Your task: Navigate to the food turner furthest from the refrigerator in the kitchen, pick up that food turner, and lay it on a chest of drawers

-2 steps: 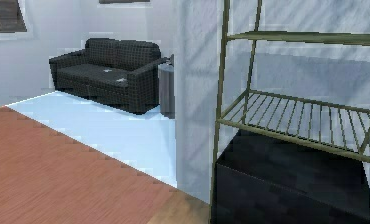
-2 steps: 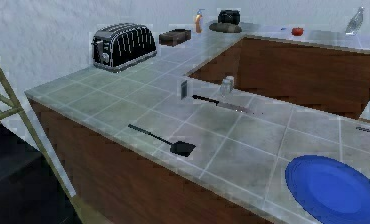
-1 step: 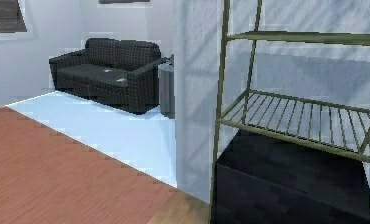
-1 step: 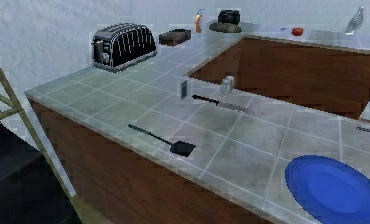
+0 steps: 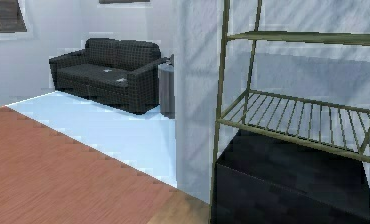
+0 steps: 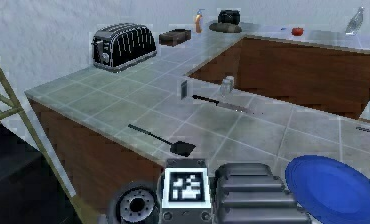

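A black food turner with a thin handle and a slotted head lies on the tiled counter, near its front edge. A second thin dark utensil lies farther back on the same counter, by the inner edge. At the bottom of the arm side view a white marker square stands on the wrist. Left of it sits the gripper's dark round body. Its far end is not clear to me, so I cannot tell whether it holds anything.
A toaster, a dark box, a bottle and a pot stand along the counter's back. A blue plate lies near the arm. Ahead are a metal shelf unit, a dark sofa and a bin.
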### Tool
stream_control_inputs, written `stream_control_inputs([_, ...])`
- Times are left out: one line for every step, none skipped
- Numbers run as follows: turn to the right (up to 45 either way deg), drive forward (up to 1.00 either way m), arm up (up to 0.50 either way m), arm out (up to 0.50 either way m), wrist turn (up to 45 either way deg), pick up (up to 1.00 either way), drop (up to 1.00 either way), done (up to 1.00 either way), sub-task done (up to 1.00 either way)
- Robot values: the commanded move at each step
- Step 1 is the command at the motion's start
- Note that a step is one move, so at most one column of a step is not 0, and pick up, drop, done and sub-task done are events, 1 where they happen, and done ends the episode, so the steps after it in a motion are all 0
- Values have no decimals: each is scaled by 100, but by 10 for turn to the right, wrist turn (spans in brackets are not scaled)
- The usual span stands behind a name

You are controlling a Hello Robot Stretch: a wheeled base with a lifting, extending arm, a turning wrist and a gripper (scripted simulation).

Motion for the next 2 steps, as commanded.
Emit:
stream_control_inputs([0, 0, 0, 18, 0, 0, 0, 0, 0])
stream_control_inputs([0, 0, 0, 0, 450, 0, 0, 0, 0])
